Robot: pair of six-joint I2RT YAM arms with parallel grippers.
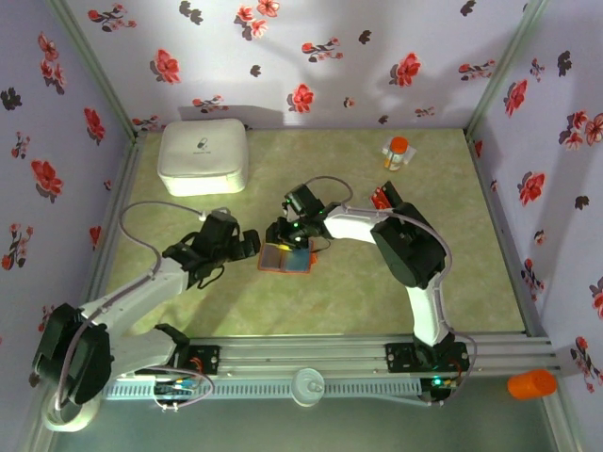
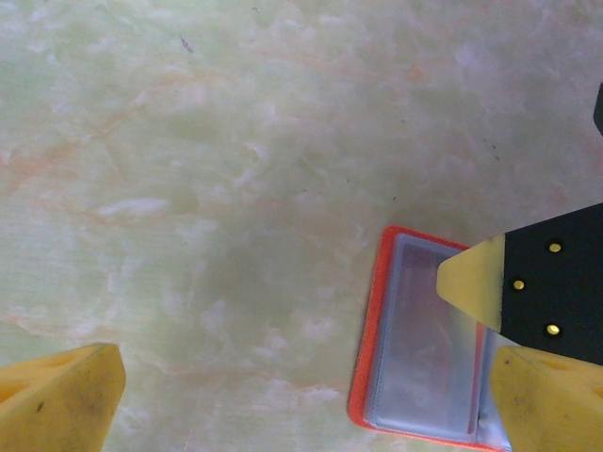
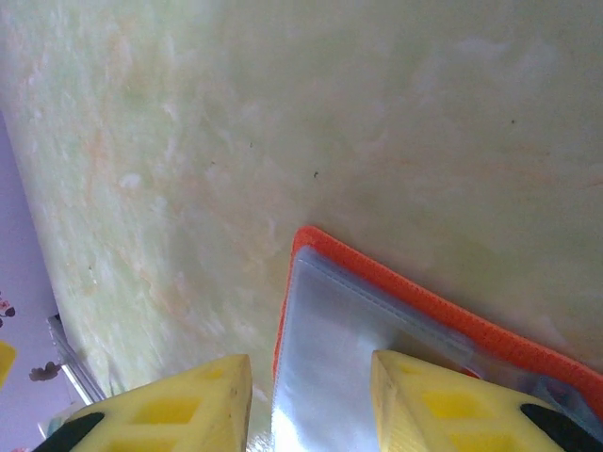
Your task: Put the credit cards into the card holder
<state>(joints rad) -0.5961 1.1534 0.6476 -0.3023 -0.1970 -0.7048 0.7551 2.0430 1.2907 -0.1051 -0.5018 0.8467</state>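
Note:
The card holder [image 1: 285, 258] lies open on the table, orange-red with blue-grey clear pockets [image 2: 424, 348]. My right gripper [image 1: 288, 235] hangs over its far side, jaws partly open and straddling the holder's edge [image 3: 311, 386]. One of its fingertips [image 3: 433, 395] rests on a pocket [image 3: 330, 339] and the other is off the holder over bare table. Nothing is gripped. That fingertip [image 2: 471, 281] also shows in the left wrist view. My left gripper [image 1: 249, 247] [image 2: 301, 395] stands wide open just left of the holder, with bare table between its fingers. Red credit cards [image 1: 381, 197] lie behind the right arm, partly hidden.
A big white rounded box [image 1: 203, 156] sits at the back left. A small orange-capped bottle [image 1: 397, 153] stands at the back right. Flowered walls close in the table on three sides. An orange object [image 1: 532, 384] lies outside the front right rail.

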